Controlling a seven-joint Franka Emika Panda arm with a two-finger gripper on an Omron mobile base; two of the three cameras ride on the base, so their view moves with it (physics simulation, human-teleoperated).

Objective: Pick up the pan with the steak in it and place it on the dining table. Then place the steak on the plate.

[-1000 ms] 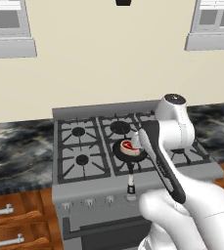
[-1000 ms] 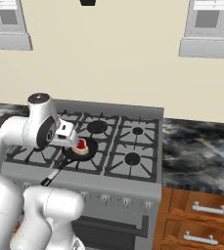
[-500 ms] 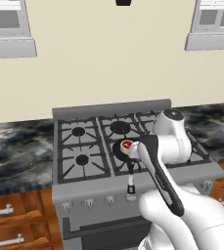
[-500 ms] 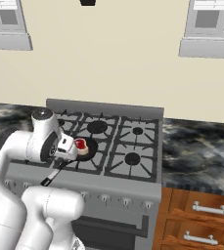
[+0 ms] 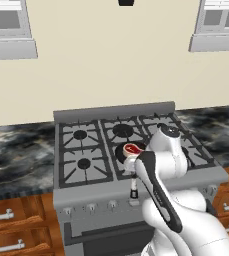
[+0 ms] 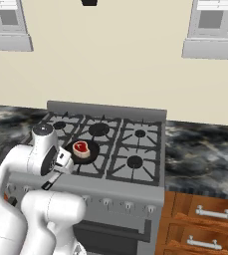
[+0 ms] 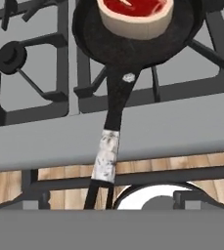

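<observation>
The black pan (image 7: 133, 41) sits on the stove's front middle burner with the steak (image 7: 135, 12) lying in it. Its thin handle (image 7: 114, 105) runs toward me over the stove's front edge and has a silvery section before its black tip. My gripper (image 7: 113, 200) is open, with its fingertips (image 7: 35, 199) wide apart on either side of the handle's end and not touching it. From the base I see the pan (image 5: 128, 151) and steak (image 6: 81, 148), with my gripper (image 6: 60, 167) low by the handle (image 6: 51, 184). The dining table and the plate are out of view.
The grey gas stove (image 5: 86, 150) has raised black grates and knobs (image 6: 128, 205) along its front. Marbled wall counters (image 5: 16, 155) (image 6: 200, 154) flank it over brown wooden drawers (image 6: 205, 219). A beige wall rises behind it.
The arm has come down and drawn back toward the stove's front, bringing the hand from above the pan to the end of its handle. Pan and steak have not moved.
</observation>
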